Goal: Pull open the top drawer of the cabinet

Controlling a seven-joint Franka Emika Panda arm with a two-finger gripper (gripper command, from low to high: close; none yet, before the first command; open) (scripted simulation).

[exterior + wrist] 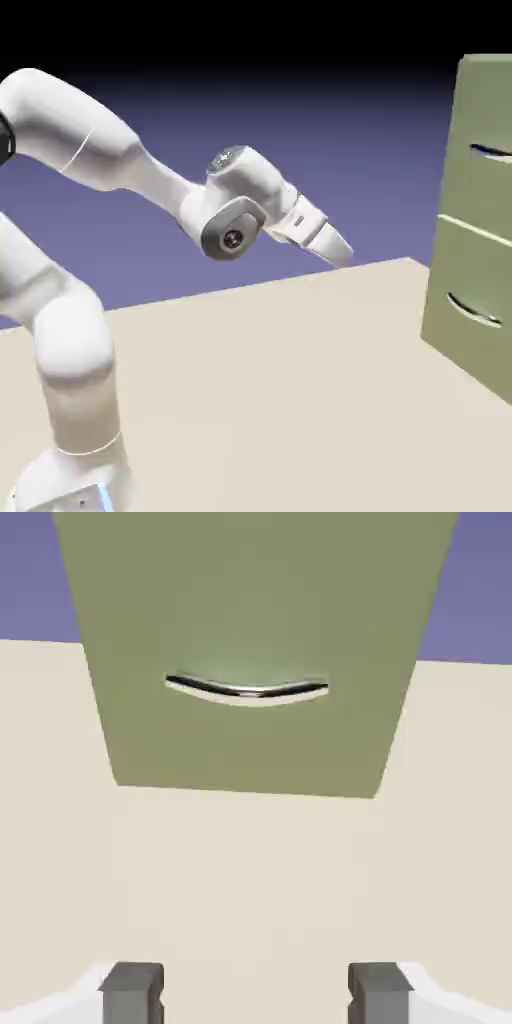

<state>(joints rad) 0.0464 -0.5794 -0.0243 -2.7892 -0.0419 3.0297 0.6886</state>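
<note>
top drawer: olive-green front, thin curved silver handle, closed | cabinet: tall, boxy, olive-green, upright, on the table, at the exterior view's right edge

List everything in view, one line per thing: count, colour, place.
tall boxy cabinet: 1, olive green, at the exterior view's right edge
flat upper drawer front: 1, olive green, above the seam
flat lower drawer front: 1, olive green, below the seam
thin curved handles: 2, silver, one on each drawer front
flat tabletop: 1, beige, under cabinet and arm
plain backdrop: 1, blue-violet, behind everything
jointed robot arm: 1, white, at the exterior view's left
two-finger gripper: 1, white with grey tips, at the arm's end, open
</note>
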